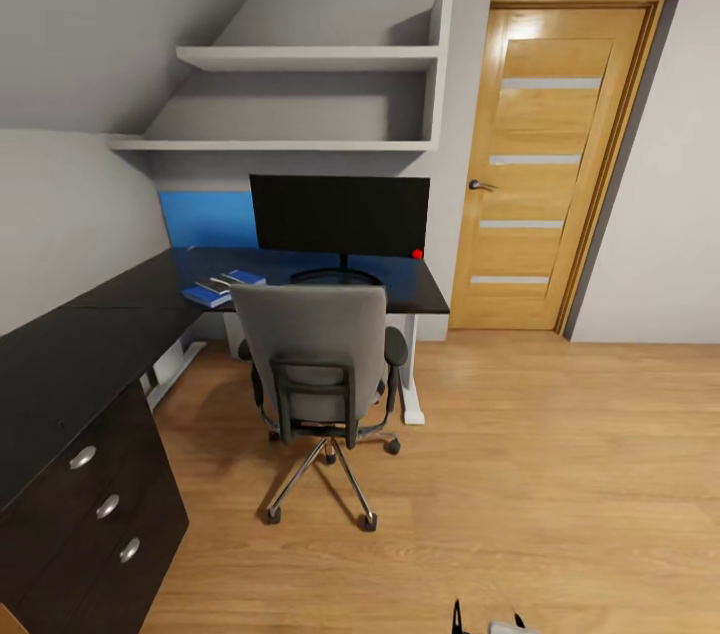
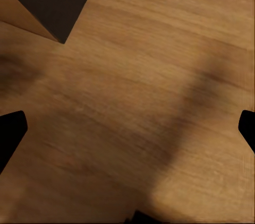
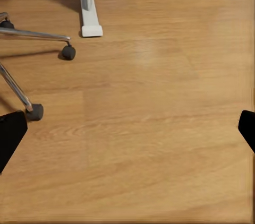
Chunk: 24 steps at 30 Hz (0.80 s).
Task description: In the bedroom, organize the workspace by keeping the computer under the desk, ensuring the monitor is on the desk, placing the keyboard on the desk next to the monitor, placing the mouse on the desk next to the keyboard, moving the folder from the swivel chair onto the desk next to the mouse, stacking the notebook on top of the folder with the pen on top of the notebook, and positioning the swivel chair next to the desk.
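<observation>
swivel chair (image 1: 320,364) parked dead centre in front of desk (image 1: 130,299), backrest blocks straight reach to monitor (image 1: 340,212) and desktop middle; chrome legs and casters (image 3: 68,52) spread over floor (image 1: 540,474) near white desk leg (image 3: 87,6); blue books (image 1: 222,288) sit on desktop left of chair, reachable past its left side; drawer unit (image 1: 95,514) closes off the left; wide open wood floor right of chair toward door (image 1: 550,164); shelves (image 1: 300,99) overhang the desk

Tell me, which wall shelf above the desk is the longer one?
The lower shelf: it stretches further left than the upper shelf, just above the monitor.
</observation>
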Motion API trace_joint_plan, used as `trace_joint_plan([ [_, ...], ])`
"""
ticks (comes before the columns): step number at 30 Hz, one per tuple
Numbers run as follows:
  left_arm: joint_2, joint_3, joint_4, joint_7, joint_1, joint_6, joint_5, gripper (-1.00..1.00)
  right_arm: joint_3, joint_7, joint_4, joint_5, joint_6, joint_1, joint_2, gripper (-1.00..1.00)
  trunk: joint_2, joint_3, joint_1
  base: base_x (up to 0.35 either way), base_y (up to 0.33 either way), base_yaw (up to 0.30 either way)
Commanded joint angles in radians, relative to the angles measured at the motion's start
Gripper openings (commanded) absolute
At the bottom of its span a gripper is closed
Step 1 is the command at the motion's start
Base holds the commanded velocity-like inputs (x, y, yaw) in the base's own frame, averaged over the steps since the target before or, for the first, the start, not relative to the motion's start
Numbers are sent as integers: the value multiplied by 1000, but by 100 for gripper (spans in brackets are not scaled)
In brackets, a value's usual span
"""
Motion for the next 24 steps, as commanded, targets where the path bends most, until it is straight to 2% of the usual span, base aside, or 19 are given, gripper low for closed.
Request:
trace_joint_plan([
  [1, 1, 7, 1, -1, 5, -7, 0, 100, 9, -9, 3, 1, 0, 0, 0, 100, 7, 2, -4, 0, 0, 0],
  [8, 19, 7, 1, -2, 25, -20, 1, 100, 7, -11, 6, 0, 2, 5, -10, 100, 56, 24, -31, 0, 0, 0],
  [12, 20, 7, 1, -2, 27, -20, 0, 100, 7, -13, 6, -2, 2, 5, -21, 100, 84, 37, -46, 0, 0, 0],
  [15, 22, 7, 1, -3, 28, -18, 0, 100, 8, -11, 6, -1, 3, 5, -46, 100, 105, 46, -58, 0, 0, 0],
  [17, 22, 7, 1, -3, 28, -17, 0, 100, 8, -11, 7, -1, 3, 5, -54, 100, 119, 52, -65, 0, 0, 0],
  [24, 21, 7, 2, -3, 28, -16, 0, 100, 9, -9, 7, -2, 6, 5, -63, 100, 168, 74, -92, 0, 0, 0],
])
